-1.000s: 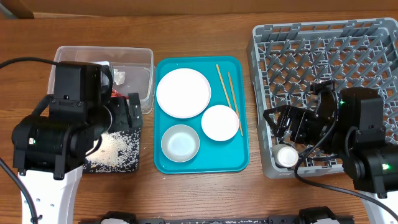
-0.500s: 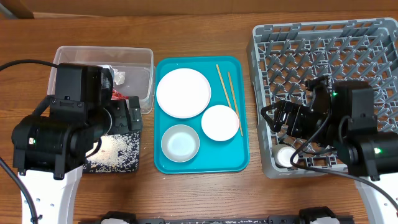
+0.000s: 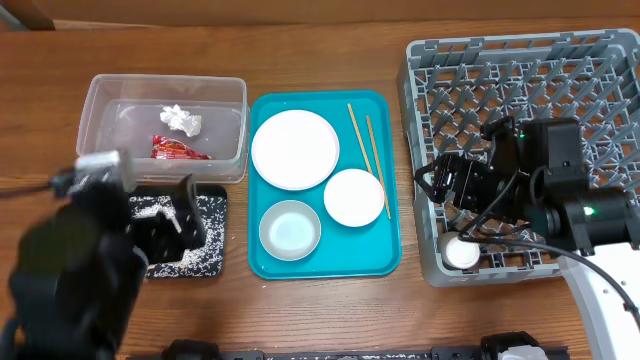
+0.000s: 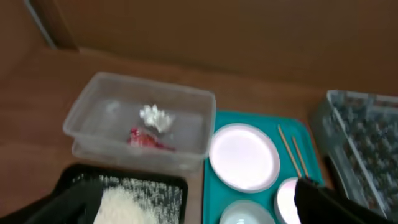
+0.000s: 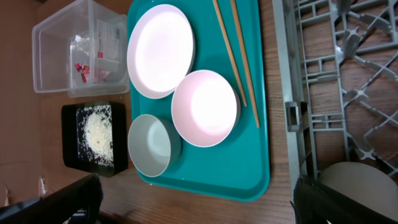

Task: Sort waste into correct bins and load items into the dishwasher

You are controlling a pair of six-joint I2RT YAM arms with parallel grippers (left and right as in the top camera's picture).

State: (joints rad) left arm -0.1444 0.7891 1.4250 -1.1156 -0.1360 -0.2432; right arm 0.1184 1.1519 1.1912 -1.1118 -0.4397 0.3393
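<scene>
The clear tub holds the red wrapper and the white tissue wad. The black tray holds rice. My left gripper hangs open and empty over the black tray; its arm is blurred. The large plate, two bowls and the chopsticks lie on the teal tray. The small cup sits in the grey dish rack. My right gripper is open and empty over the rack's left edge, above the cup.
The teal tray lies between the black tray and the rack. In the left wrist view the tub, the rice and the plate show. The right wrist view shows the bowls and the cup.
My left arm has pulled back toward the table's front, uncovering the tub with the wrapper and tissue. My right gripper has moved down a little, still above the cup left in the rack.
</scene>
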